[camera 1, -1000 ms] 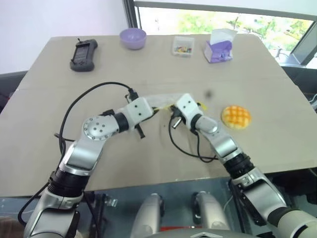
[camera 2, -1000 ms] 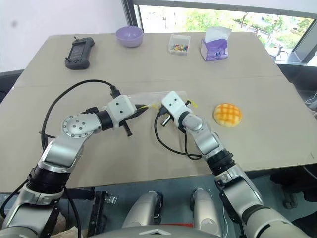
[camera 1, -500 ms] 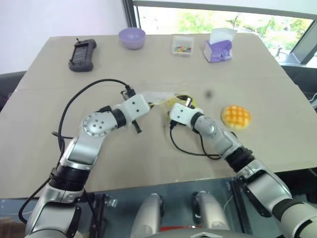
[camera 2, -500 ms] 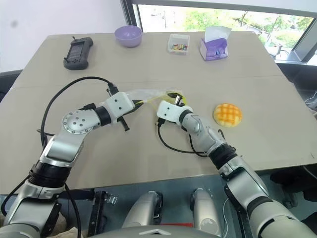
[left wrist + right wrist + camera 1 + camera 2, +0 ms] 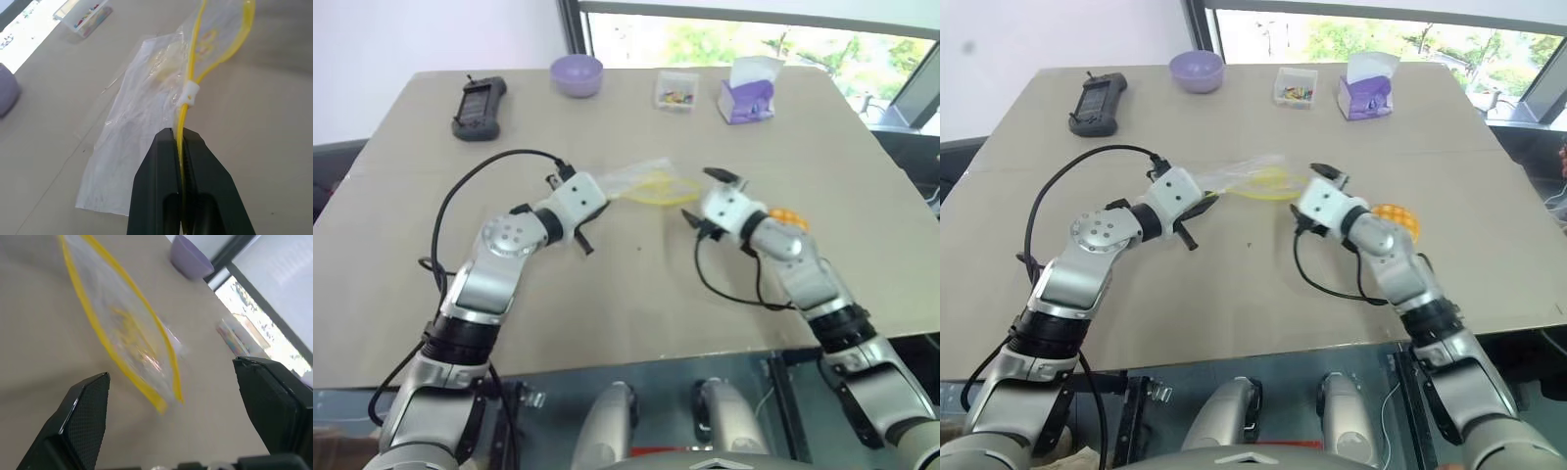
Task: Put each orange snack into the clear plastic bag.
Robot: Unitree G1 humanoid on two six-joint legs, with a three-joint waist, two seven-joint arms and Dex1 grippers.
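Looking down from the head camera, a beige table (image 5: 862,166) holds both arms reaching forward at mid-table. The left arm bends at the elbow and angles inward, its left gripper (image 5: 603,199) clamped on the yellow edge of the bag (image 5: 651,183), which trails onto the table between the two grippers with its mouth looped open. The right arm stretches forward and inward, its right gripper (image 5: 710,197) spread wide and holding nothing, just beside the bag's far end. The bun (image 5: 787,217) lies on the table just behind the right wrist, partly hidden by it. Along the far edge sit a black controller (image 5: 478,96), a purple bowl (image 5: 578,74), a small clear box (image 5: 675,90) and a tissue pack (image 5: 748,92).

From the left wrist, the two black fingers (image 5: 161,191) press together on the yellow zip strip (image 5: 185,125), with the bag (image 5: 137,147) trailing onto the table and its zip loop standing open beyond.

From the right wrist, the fingers (image 5: 85,411) stand far apart, framing the bag's (image 5: 132,333) open yellow-rimmed mouth, with the bowl (image 5: 190,257) beyond.
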